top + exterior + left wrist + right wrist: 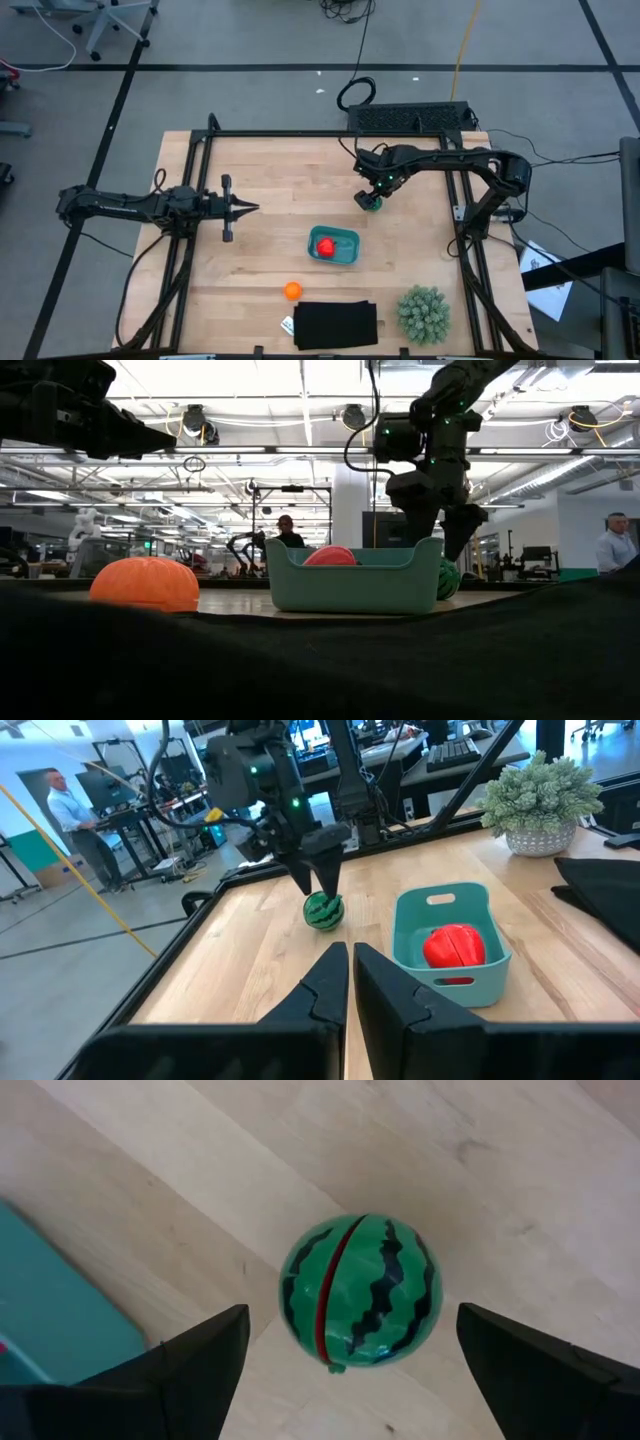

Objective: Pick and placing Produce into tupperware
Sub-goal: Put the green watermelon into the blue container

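The dark green striped ball (360,1291) rests on the wooden table (270,180), just beyond the teal tupperware's far right corner. My right gripper (352,1315) is open and points down over it, one finger on either side with a gap to each. In the high view the right gripper (372,200) covers most of the green ball (374,206). The red produce (325,247) lies inside the tupperware (345,236). The orange ball (292,290) sits on the table nearer the front edge. My left gripper (252,208) is shut and waits over the table's left half.
A black flat rectangle (336,325) lies at the near edge, with a small white tag (287,325) beside it. A pale-green spiky plant ball (424,313) stands at the near right corner. Bare wood stretches between the left gripper and the tupperware.
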Controlling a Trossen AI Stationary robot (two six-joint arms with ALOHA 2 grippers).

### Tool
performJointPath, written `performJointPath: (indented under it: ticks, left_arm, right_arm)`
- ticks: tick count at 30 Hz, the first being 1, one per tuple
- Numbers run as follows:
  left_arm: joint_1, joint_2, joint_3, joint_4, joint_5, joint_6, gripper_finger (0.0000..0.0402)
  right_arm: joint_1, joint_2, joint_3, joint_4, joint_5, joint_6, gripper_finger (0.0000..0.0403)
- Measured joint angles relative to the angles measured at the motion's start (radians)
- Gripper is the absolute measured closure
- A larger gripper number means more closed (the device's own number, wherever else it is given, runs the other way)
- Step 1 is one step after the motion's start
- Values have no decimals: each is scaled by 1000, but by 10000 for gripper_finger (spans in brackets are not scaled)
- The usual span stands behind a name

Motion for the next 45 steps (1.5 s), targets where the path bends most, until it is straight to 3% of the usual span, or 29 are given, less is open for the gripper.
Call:
performJointPath:
  ticks: [15,29,39,45]
  left_arm:
    - [0,0,0,0,0,0,376]
    - [0,0,0,0,0,0,376]
    - [0,0,0,0,0,0,376]
    - [0,0,0,-2,0,0,376]
  right_arm:
    - [0,0,-111,140,-5,-10,55]
    - [0,0,-123,196,-5,-59,57]
    - [0,0,-122,189,-4,-75,111]
    - [0,0,-121,190,-5,-79,115]
